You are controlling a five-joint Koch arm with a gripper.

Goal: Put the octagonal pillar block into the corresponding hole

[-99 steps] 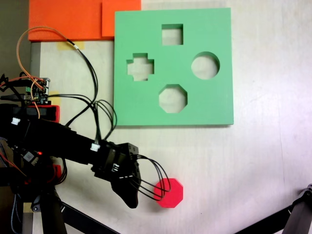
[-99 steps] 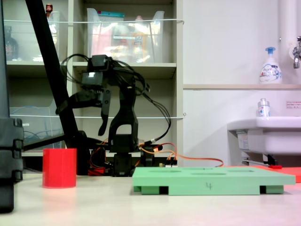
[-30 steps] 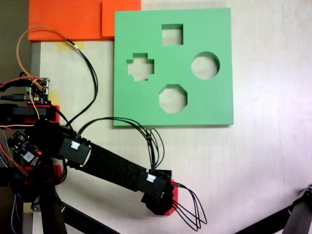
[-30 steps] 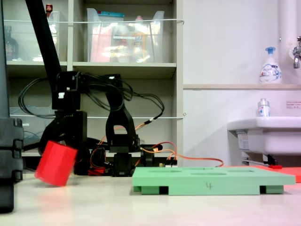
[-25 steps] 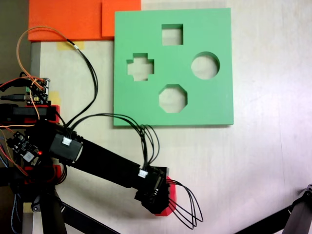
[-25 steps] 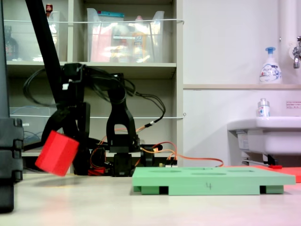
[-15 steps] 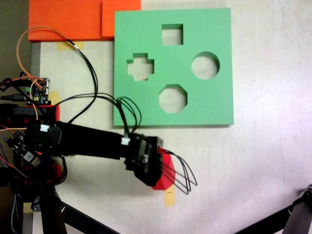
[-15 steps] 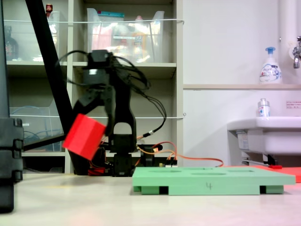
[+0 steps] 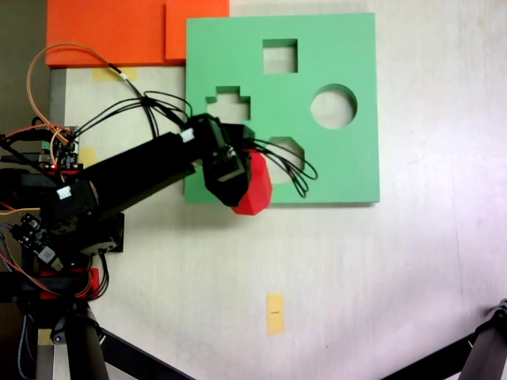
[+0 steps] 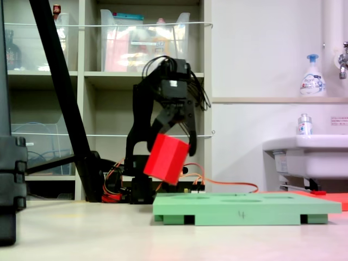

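1. Since 0.5 s ago, I'd swung the octagonal pillar block (image 10: 166, 159), already off the counter (image 9: 412, 277), across to the green board's (image 10: 247, 207) near edge.
2. Claw (image 10: 177, 140) was clamped on the block, held tilted, airborne.
3. Grasp + lift done; left, I judged: level it, align over the corresponding hole (image 9: 291, 146), lower, release.
4. Writing: handwritten "4" on board's side; bottle label unreadable.

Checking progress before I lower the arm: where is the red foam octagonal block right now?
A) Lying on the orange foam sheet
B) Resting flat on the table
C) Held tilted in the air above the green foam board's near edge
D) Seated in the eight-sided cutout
C: the side fixed view shows the red foam octagonal block tilted in the gripper, clear of the green foam board.
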